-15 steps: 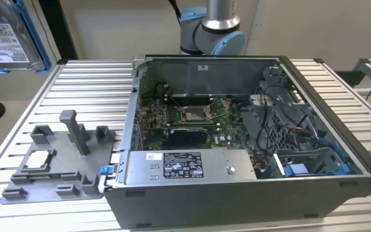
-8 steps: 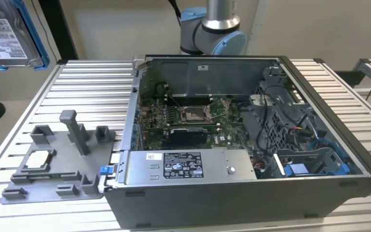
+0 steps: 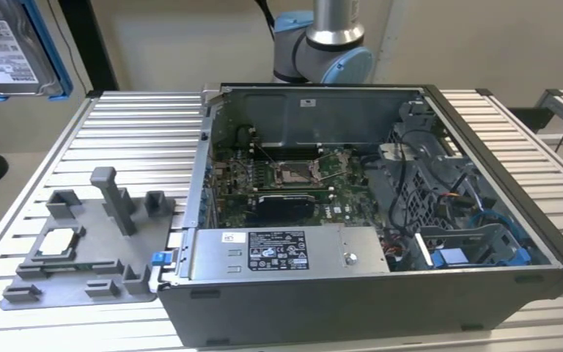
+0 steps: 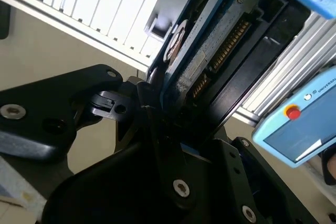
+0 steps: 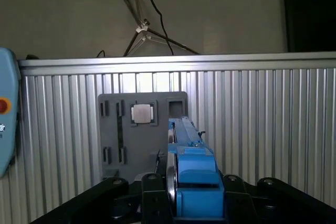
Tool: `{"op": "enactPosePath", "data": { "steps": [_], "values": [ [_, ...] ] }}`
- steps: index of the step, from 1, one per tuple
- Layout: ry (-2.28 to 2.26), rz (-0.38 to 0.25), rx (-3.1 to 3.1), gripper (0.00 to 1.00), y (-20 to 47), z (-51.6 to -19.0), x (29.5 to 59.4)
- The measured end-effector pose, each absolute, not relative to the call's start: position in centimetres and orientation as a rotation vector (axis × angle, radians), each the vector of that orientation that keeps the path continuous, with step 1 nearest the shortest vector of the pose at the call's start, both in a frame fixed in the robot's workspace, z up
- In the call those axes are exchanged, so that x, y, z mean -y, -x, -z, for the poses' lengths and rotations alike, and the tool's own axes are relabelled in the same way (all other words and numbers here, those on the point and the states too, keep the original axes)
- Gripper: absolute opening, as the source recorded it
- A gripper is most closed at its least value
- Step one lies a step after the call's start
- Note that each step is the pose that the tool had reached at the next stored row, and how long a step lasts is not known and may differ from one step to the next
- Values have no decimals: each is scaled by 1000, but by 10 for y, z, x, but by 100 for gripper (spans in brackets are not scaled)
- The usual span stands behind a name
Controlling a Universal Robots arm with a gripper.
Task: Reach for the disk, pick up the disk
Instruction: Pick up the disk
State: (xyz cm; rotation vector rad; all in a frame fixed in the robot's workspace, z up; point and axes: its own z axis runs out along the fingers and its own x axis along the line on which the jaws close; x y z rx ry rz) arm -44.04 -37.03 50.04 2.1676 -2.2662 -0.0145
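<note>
Closest in, the black end effector (image 5: 190, 187) sits pressed onto the disk (image 5: 185, 135). One of the fingers (image 5: 151, 195) is on each flat face, with the blue bracket pinched between them.

- Disk seen edge-on in both wrist views. Its long axis runs straight out from the wrist, well past the fingertips.
- Second wrist view shows the disk (image 4: 220, 40) from its connector side, with the bracket edge alongside. No gap visible between pads and bracket, so the grip looks firm.
- Exterior view has the disk (image 3: 12, 48) high at the exterior view's left, label face outward, well clear of everything below. By my reading the pick is made and the disk hangs in the air.

Beyond the disk:
- Grey holder tray (image 5: 142, 135) lies flat, with a small square chip (image 5: 143, 114) seated in it.
- Bench (image 3: 135, 132) is ribbed aluminium slats, pale and bare beside the tray.
- Open computer case (image 3: 360, 220) stands at the middle of the bench, circuit board exposed, with the grey labelled box (image 3: 276, 253) along its near wall.
- Light blue control pendant (image 4: 294, 129) with a red button sits off the bench edge.

Farthest back are the arm's base joint (image 3: 321, 44), a plain beige wall and a tripod (image 5: 142, 27).
</note>
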Motion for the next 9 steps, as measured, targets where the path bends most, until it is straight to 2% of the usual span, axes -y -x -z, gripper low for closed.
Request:
{"op": "enactPosePath", "data": {
  "steps": [9],
  "values": [
    [-2168, 15, 2266, 0, 440, -512, 370]
  ]
}}
